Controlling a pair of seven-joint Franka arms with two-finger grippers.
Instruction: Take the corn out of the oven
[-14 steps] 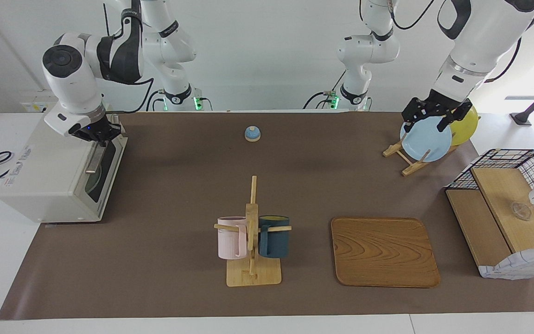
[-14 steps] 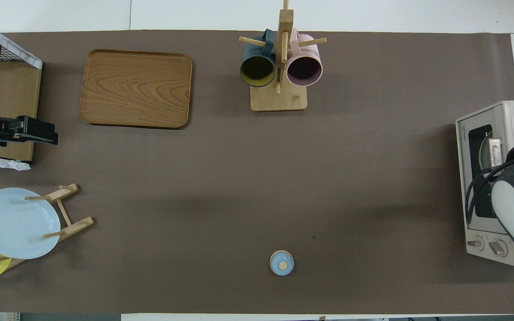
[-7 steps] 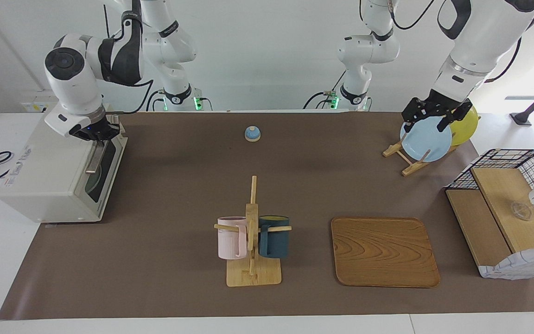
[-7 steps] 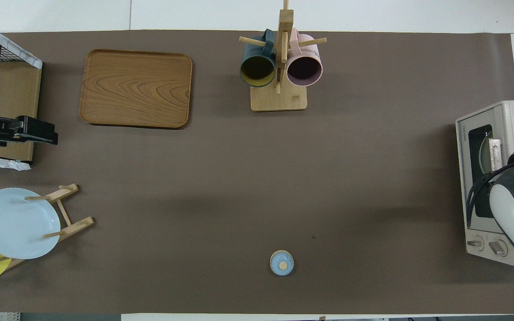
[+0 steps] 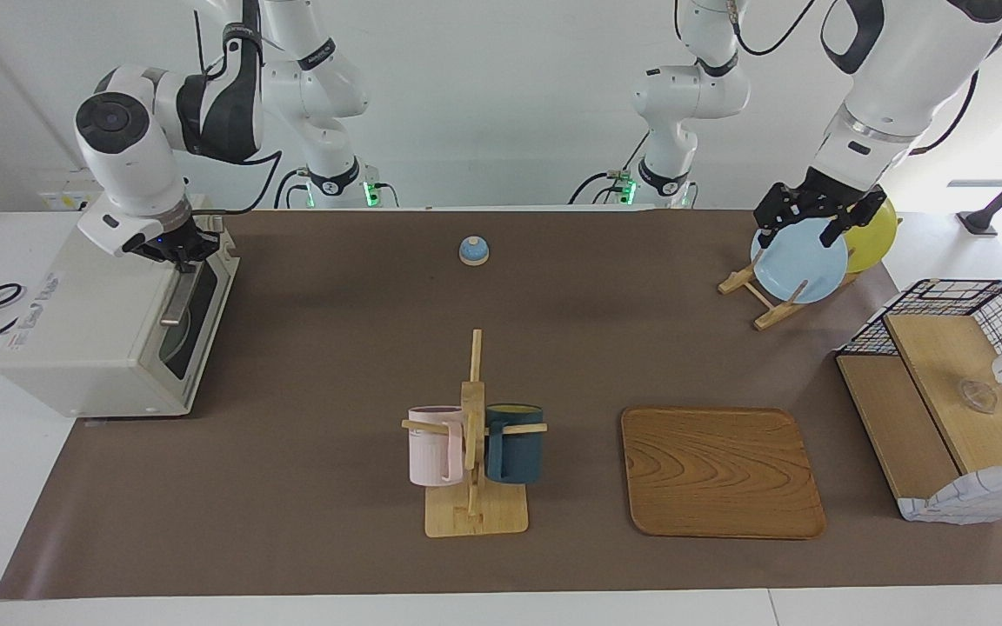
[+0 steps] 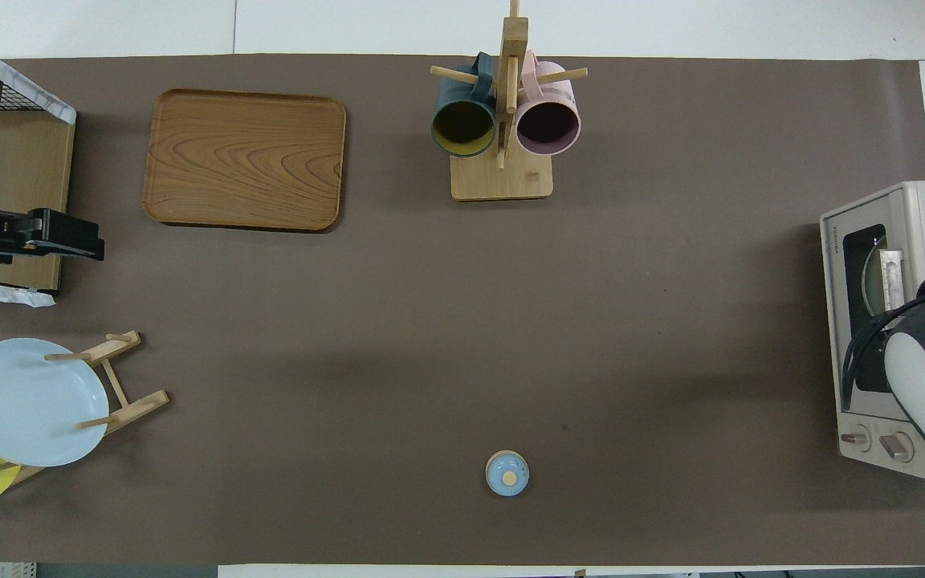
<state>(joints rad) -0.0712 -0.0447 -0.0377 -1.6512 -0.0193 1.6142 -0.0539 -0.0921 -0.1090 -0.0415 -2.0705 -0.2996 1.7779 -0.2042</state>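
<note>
The off-white oven point(image 5: 92, 330) stands at the right arm's end of the table, and it also shows in the overhead view point(image 6: 904, 201). Its dark glass door is shut. My right gripper point(image 5: 181, 261) points down at the end of the metal bar handle point(image 5: 176, 304) that is nearer to the robots. In the overhead view the arm hides the gripper, and only the handle's other end point(image 6: 890, 273) shows. The corn is hidden. My left gripper point(image 5: 801, 228) is open and empty near the plate rack, and it also shows in the overhead view point(image 6: 97, 245).
A blue plate point(image 5: 801, 261) and a yellow plate point(image 5: 875, 235) stand in a wooden rack. A wire-and-wood basket point(image 5: 953, 391), a wooden tray point(image 5: 721, 472), a mug tree point(image 5: 475, 435) with two mugs and a small blue knobbed lid point(image 5: 474, 250) are on the brown mat.
My right arm's wrist has shifted slightly. The gripper stays at the handle and the door stays shut. The left arm has not moved.
</note>
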